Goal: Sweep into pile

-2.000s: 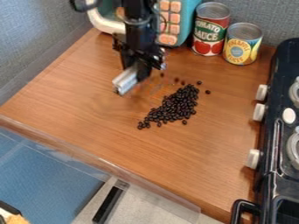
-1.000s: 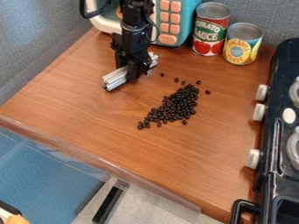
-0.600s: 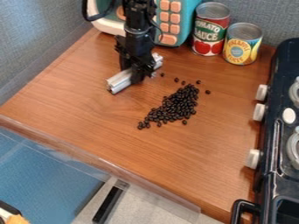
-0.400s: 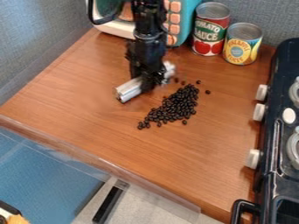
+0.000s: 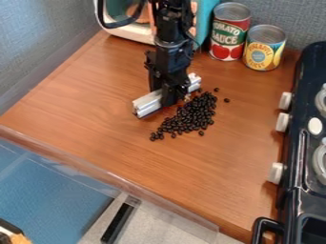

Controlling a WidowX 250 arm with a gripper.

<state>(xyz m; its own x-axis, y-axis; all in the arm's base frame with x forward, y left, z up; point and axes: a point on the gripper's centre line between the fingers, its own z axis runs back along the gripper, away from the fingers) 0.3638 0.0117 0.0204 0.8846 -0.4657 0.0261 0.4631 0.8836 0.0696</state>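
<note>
My black gripper (image 5: 168, 97) hangs down over the upper middle of the wooden counter (image 5: 83, 114), shut on a silver metal bar (image 5: 148, 103). The bar sticks out on both sides of it, slanting from lower left to upper right. Directly below and right of the bar lie the dark beans (image 5: 191, 116), a long heap that narrows toward the lower left. A couple of stray beans (image 5: 227, 100) sit at the heap's upper right. The bar's right part stands close against the heap's upper edge; whether they touch I cannot tell.
Behind the arm stands a teal and white toy microwave (image 5: 137, 32). Two cans, a red one (image 5: 229, 33) and a yellow one (image 5: 263, 49), stand at the back right. A black toy stove (image 5: 309, 138) with white knobs lines the right side. A clear ledge (image 5: 115, 178) borders the front.
After first turning, the gripper with the bar has moved right and toward the front, up to the heap. Small stray beans above the heap are now hidden or displaced.
</note>
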